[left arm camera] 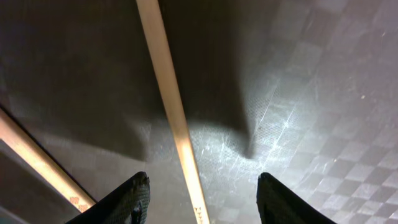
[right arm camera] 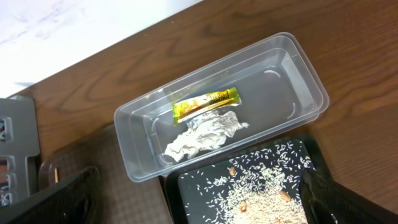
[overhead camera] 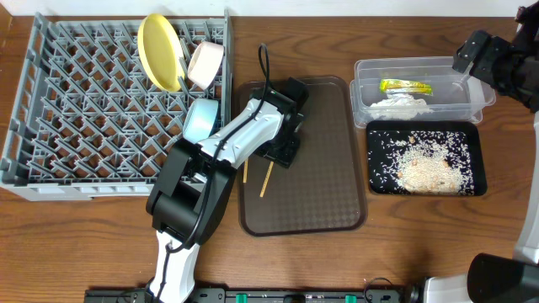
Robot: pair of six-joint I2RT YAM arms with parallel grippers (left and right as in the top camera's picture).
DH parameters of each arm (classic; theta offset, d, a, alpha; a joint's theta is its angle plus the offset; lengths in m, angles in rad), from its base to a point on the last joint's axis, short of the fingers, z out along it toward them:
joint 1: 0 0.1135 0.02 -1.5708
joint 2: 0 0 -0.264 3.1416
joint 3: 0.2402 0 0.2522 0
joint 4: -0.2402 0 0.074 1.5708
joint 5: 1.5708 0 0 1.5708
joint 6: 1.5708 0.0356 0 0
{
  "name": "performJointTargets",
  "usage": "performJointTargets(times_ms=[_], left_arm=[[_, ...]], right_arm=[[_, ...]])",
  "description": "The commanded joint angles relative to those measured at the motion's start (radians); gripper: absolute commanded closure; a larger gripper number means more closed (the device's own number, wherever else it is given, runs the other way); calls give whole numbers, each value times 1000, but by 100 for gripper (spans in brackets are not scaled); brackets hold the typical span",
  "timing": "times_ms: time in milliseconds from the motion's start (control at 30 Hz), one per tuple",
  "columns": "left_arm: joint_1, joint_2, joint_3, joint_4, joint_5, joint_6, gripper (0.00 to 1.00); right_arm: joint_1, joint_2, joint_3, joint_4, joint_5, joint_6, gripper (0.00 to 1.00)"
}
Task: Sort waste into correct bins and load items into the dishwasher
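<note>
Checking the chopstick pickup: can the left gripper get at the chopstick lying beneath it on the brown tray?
Probably yes: the left gripper is open, its fingers straddle the chopstick, and nothing lies between them on the brown tray.

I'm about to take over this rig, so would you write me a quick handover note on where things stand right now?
Left gripper: open, low over the brown tray, fingers either side of one of the chopsticks.
Right gripper: open, empty, above the tub.
Done: plate, pink bowl and blue bowl stand in the rack. Wrapper and paper are in the tub. Rice is in the black tray.
Left: both chopsticks lie on the brown tray and need to go in the rack. No cup is in view.
</note>
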Motion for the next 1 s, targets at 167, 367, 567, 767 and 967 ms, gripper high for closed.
performJointTargets(times_ms=[167, 367, 567, 767, 967], left_arm=[[6, 34, 6, -27, 10, 22, 44], [6, 34, 6, -26, 10, 25, 49], [6, 49, 6, -24, -35, 29, 49], [6, 60, 6, 14, -96, 81, 48], [6, 60, 5, 25, -82, 126, 49]], right_arm=[[3, 5, 10, -1, -5, 6, 1], [3, 5, 10, -1, -5, 6, 1], [3, 5, 10, -1, -5, 6, 1], [3, 5, 10, -1, -5, 6, 1], [3, 5, 10, -1, -5, 6, 1]])
